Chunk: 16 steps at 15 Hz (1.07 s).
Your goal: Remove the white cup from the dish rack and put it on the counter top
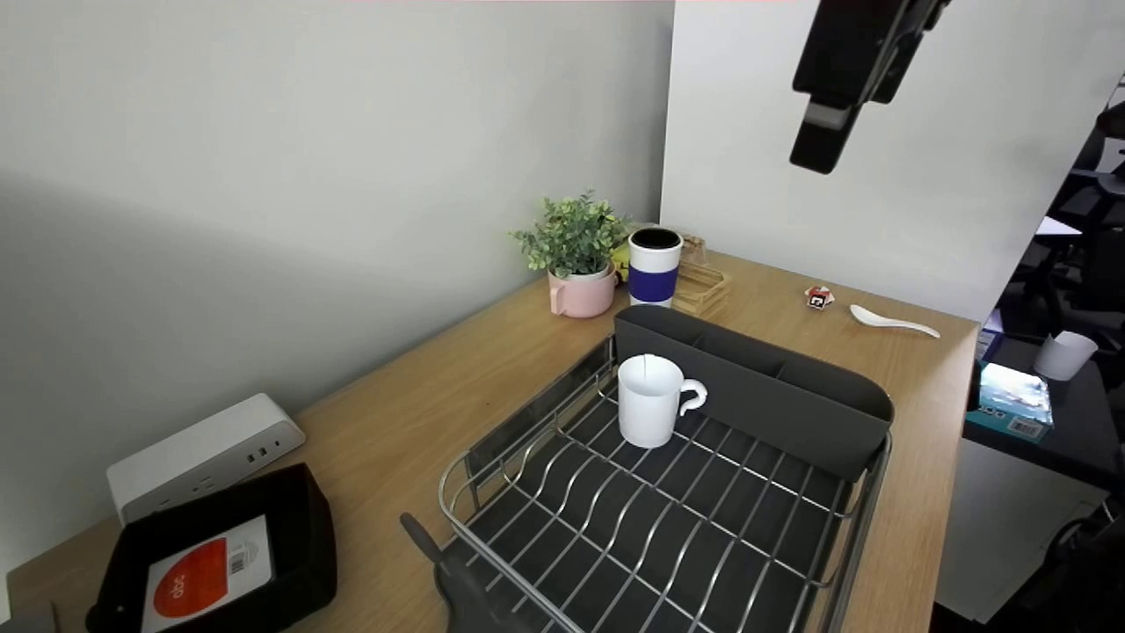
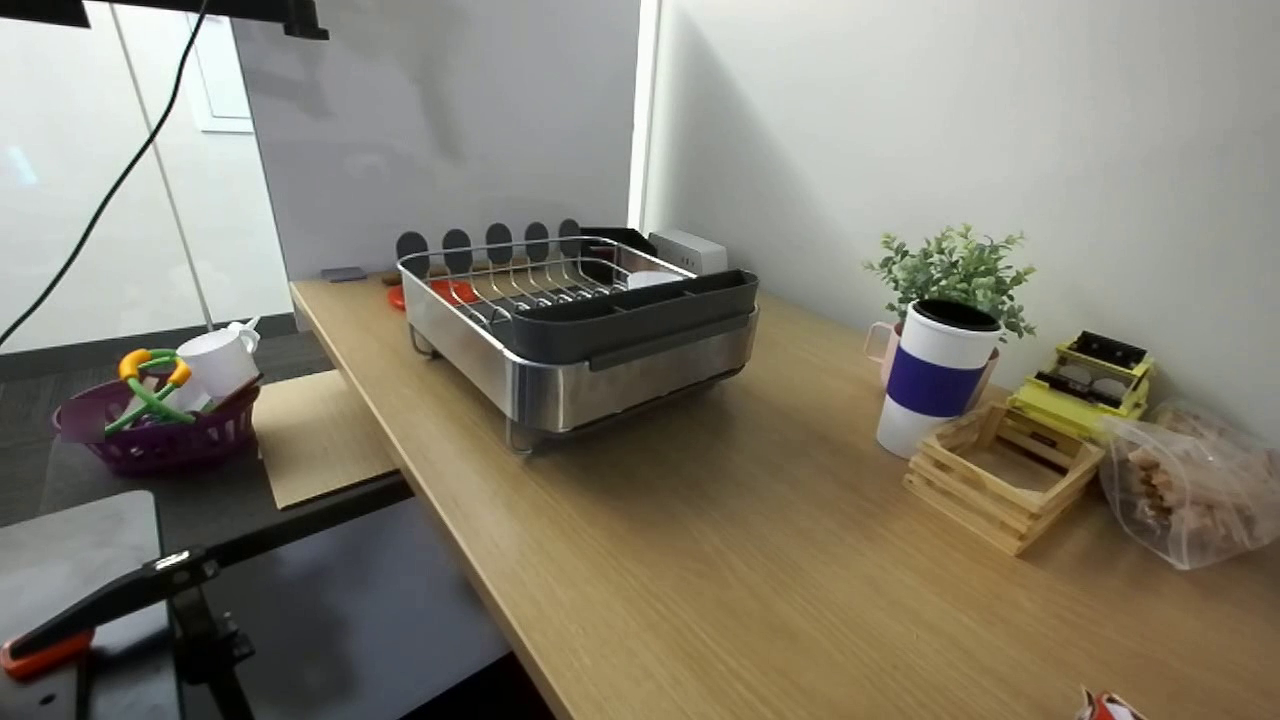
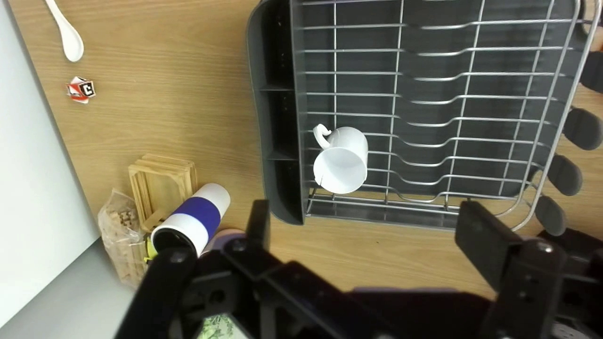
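The white cup (image 1: 649, 409) stands upright on the wires of the dish rack (image 1: 747, 400), beside its dark grey compartment holder, handle toward the holder. In an exterior view only the top of the cup (image 2: 655, 279) shows above the rack (image 2: 640, 385). In the wrist view the cup (image 3: 348, 146) sits in the corner of the rack (image 3: 438, 89), its rim facing the camera. The counter top (image 1: 422, 404) is light wood and also shows in the wrist view (image 3: 188, 117). My gripper (image 3: 365, 216) is open and empty, high above the rack; it also shows in an exterior view (image 1: 826, 132).
A white and blue tumbler (image 1: 655, 264), a potted plant (image 1: 580, 264) and wooden crates (image 2: 1005, 470) stand near the wall. A white spoon (image 1: 892, 323) and a small red-white item (image 1: 818, 297) lie beyond the rack. A black tray (image 1: 299, 536) and white power box (image 1: 206, 453) stand opposite.
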Each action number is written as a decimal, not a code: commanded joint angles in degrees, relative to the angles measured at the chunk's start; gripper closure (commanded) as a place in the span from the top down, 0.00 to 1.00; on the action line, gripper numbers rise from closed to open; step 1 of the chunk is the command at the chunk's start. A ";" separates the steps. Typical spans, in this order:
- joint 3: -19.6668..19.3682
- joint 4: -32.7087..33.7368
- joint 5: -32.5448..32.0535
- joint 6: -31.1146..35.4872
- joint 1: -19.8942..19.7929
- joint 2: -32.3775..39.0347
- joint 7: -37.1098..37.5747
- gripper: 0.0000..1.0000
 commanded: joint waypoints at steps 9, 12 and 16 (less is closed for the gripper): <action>-5.50 -0.17 5.22 13.80 0.43 8.99 -12.90 1.00; -6.30 3.31 8.03 16.19 1.02 15.00 -17.32 1.00; -7.33 10.41 9.67 14.25 2.03 23.05 -18.82 1.00</action>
